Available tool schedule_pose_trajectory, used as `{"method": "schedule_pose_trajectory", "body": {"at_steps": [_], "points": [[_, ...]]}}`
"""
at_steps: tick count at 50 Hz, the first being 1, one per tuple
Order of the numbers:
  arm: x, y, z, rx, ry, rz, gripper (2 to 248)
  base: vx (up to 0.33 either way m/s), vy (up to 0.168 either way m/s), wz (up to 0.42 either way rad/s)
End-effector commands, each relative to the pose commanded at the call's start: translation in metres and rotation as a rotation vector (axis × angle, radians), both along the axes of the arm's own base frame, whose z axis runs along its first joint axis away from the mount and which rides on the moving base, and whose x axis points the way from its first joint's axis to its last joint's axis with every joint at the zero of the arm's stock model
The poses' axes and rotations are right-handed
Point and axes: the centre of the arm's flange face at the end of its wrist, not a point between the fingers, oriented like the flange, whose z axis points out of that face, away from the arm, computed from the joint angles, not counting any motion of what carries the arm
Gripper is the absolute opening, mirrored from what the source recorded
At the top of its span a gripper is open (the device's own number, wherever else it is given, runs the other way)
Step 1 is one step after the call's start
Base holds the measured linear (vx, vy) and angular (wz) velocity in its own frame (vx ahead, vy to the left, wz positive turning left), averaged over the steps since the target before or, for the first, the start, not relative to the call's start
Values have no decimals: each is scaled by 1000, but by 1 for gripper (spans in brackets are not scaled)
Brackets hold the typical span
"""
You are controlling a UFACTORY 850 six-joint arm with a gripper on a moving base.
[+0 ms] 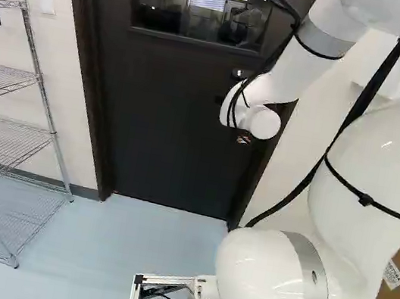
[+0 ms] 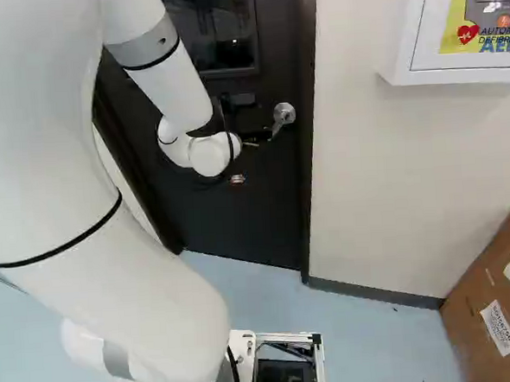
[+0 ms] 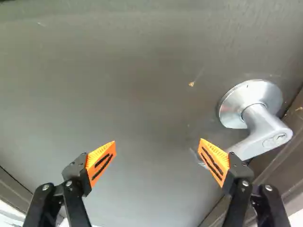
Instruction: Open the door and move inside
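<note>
In the right base view my gripper (image 2: 255,135) is at the dark door (image 2: 239,214), just beside the silver lever handle (image 2: 283,115). Seen from the wrist, the gripper (image 3: 158,144) is wide open, its two orange-padded fingers apart with only door surface (image 3: 142,85) between them. The handle (image 3: 258,125) lies outside the pair, beside one finger (image 3: 215,161); its lever runs behind that finger, which hides part of it. Whether they touch I cannot tell. The door stands closed in its frame in both base views.
A wire shelf (image 1: 9,141) stands along the wall left of the door. To the right are a pale wall (image 2: 384,183), a white AED cabinet (image 2: 472,65) and a cardboard box (image 2: 495,297) on the floor. The door frame (image 2: 309,153) borders the handle side.
</note>
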Motion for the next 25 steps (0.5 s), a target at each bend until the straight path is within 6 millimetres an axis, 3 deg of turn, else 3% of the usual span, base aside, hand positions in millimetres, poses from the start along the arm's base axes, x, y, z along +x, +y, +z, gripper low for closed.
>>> {"method": "schedule_pose_trajectory", "body": {"at_steps": [25], "points": [[3,-8,-25,5,56,-18,247,0,0,0]]}}
